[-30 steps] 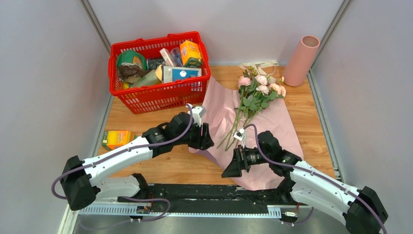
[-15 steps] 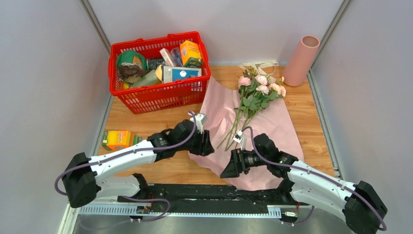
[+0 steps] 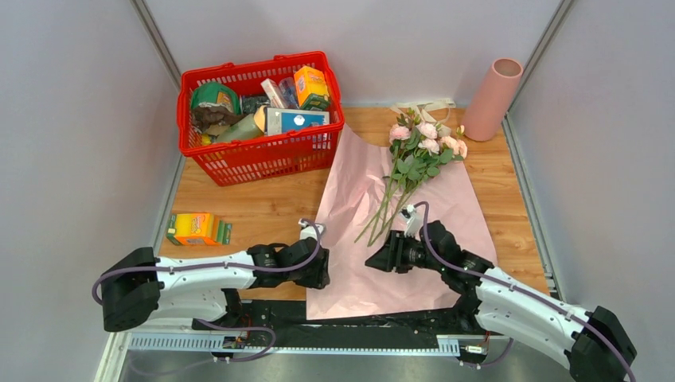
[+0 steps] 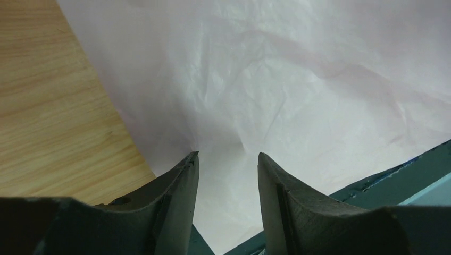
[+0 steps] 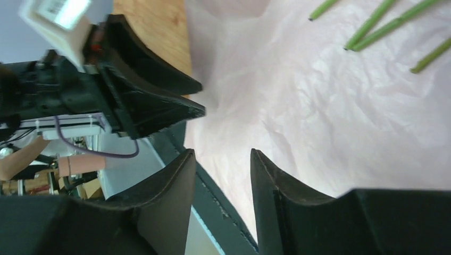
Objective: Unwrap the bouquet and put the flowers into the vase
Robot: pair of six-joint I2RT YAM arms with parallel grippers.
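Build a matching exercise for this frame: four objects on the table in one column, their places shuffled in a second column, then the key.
1. tall salmon-pink cylinder vase
2. red plastic shopping basket
3. bunch of pink green-stemmed roses
4. small orange-and-yellow carton

A. lying on the spread pink paper
B. standing in the far right corner
C. far left, packed with groceries
D. alone by the left edge

Pairs: 1-B, 2-C, 3-A, 4-D.
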